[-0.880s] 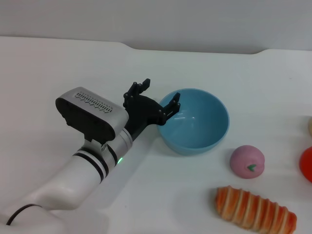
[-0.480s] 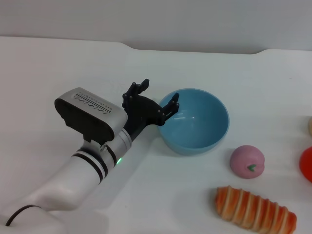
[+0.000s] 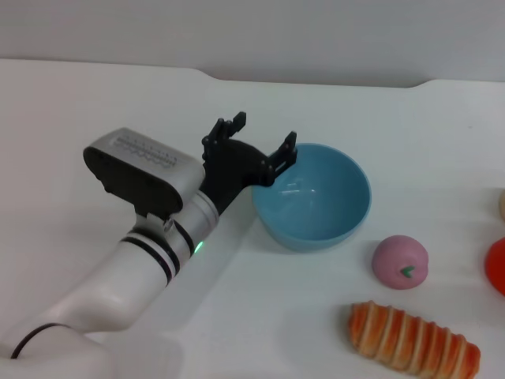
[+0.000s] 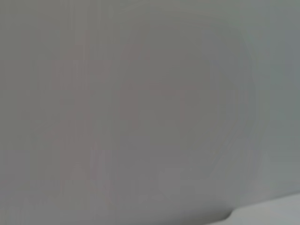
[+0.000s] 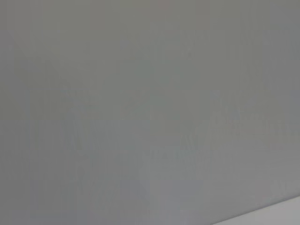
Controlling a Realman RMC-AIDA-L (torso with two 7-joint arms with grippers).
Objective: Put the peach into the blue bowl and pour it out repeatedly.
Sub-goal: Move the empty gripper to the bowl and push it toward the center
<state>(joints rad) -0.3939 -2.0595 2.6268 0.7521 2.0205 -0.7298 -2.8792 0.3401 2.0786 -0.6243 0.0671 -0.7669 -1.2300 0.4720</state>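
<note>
The left gripper (image 3: pixel 259 140) hangs at the bowl's (image 3: pixel 316 217) left rim, its black fingers (image 3: pixel 286 150) spread wide and holding nothing. One finger tip sits over the rim's upper left edge; the other stands clear of the bowl, out over the table (image 3: pixel 95 103). Whether the near tip touches the rim cannot be told.

The bowl stands upright on the table, mouth up, near the middle of the head view. It is round, deep, light blue and glossy, with plain smooth sides, and nothing lies in it.

The peach (image 3: pixel 400 261) lies on the table to the right of the bowl and nearer the robot, close to the bowl but not touching it, well apart from the gripper. It is a small, round, matte pink ball with no long axis; its tiny green leaf mark faces the camera, low on its front.

A striped orange-and-white loaf (image 3: pixel 414 341) lies just nearer than the peach, its length running left to right and slanting toward the robot. A red-orange round thing (image 3: pixel 497 267) shows at the right edge.

Both wrist views show only blank grey.
</note>
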